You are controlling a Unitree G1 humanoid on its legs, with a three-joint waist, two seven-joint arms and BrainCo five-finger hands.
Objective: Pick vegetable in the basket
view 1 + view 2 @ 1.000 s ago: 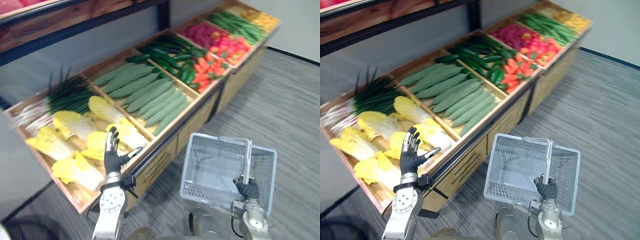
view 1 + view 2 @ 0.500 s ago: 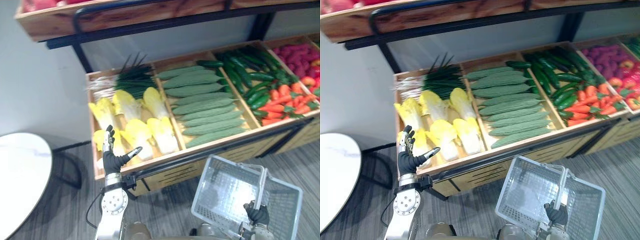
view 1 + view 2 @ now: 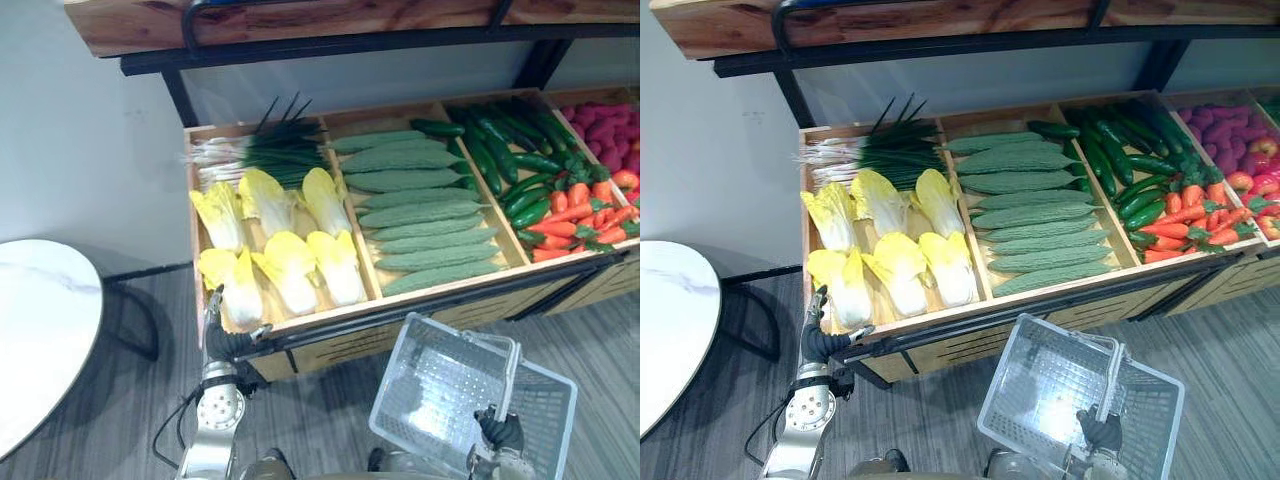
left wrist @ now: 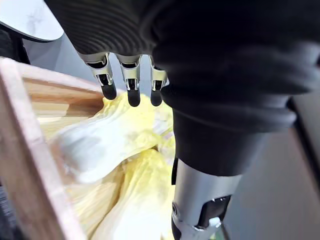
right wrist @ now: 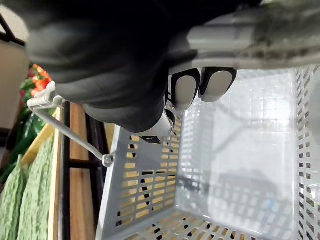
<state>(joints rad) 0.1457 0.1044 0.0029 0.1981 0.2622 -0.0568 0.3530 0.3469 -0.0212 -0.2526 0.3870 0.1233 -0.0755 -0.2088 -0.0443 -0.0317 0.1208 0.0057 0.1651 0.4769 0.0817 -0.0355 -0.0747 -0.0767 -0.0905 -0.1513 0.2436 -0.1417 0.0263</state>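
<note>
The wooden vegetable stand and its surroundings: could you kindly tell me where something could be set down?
Bare: the floor of the grey mesh basket held by the right hand, and the white round table left of the stand. Crowded: yellow cabbages by the left hand and pale green gourds fill their bins.

Bright, even indoor light falls from above. The upper shelf (image 3: 330,18) shades the grey wall (image 3: 300,85) behind the crate (image 3: 300,325). The round white table (image 3: 40,330) shines pale, and the floor (image 3: 130,335) beside it is dark with shadow. In the right wrist view the basket (image 5: 140,175) bottom glares white. In the left wrist view the left hand (image 4: 131,85) is near black against the sunlit-bright cabbage (image 4: 100,145).
</note>
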